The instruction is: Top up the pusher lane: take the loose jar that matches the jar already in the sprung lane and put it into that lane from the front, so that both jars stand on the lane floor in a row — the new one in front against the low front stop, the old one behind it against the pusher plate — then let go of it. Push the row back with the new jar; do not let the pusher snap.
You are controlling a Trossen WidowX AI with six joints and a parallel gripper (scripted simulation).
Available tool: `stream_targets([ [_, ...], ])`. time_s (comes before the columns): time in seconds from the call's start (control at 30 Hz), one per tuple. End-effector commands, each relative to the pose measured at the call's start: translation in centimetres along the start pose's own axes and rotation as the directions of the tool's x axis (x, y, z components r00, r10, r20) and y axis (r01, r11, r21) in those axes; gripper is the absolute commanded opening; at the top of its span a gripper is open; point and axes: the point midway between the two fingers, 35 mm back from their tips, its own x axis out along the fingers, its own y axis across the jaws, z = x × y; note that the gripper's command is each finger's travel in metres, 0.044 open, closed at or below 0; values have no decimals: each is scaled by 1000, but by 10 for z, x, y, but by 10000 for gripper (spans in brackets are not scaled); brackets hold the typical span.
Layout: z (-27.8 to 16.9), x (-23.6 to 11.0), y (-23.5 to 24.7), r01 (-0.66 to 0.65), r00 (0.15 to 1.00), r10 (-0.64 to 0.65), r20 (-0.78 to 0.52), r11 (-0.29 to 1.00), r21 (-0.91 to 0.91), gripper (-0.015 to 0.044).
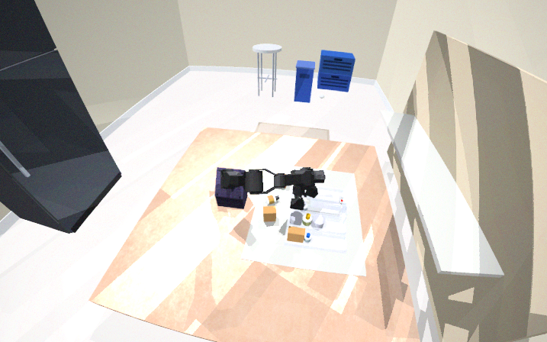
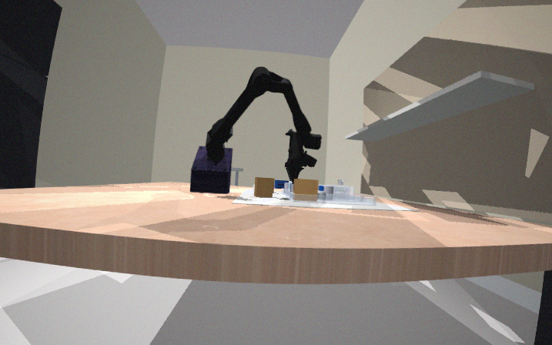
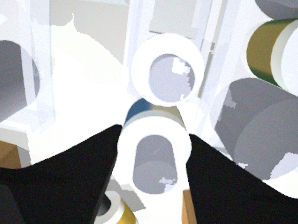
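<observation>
My gripper (image 1: 297,206) (image 2: 292,178) (image 3: 154,135) points down at the clear lanes, shut on a white-rimmed jar (image 3: 155,126) with a blue and tan band and a grey round top. A second white-rimmed jar (image 3: 141,67) with a grey top stands straight ahead of it between clear lane walls (image 3: 212,45). The two jars look close together in the wrist view; whether they touch is unclear. The held jar looks upright. Its base, the front stop and the pusher plate are hidden or too faint to tell, so I cannot see whether it rests on the lane floor.
Beside the lane stand a grey jar (image 3: 267,135) and an olive-banded jar (image 3: 262,47). Another grey jar (image 3: 15,75) is on the other side. Orange blocks (image 1: 269,213) (image 1: 295,234), a blue-capped jar (image 1: 307,237) and a small yellow-banded item (image 1: 271,199) are nearby.
</observation>
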Motion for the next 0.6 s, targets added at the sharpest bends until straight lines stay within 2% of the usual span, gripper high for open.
stream_targets([
  [0.0, 4, 1, -2, 6, 1000, -7, 14, 1000, 10, 0],
  [0.57, 3, 7, -2, 7, 1000, -7, 14, 1000, 10, 0],
])
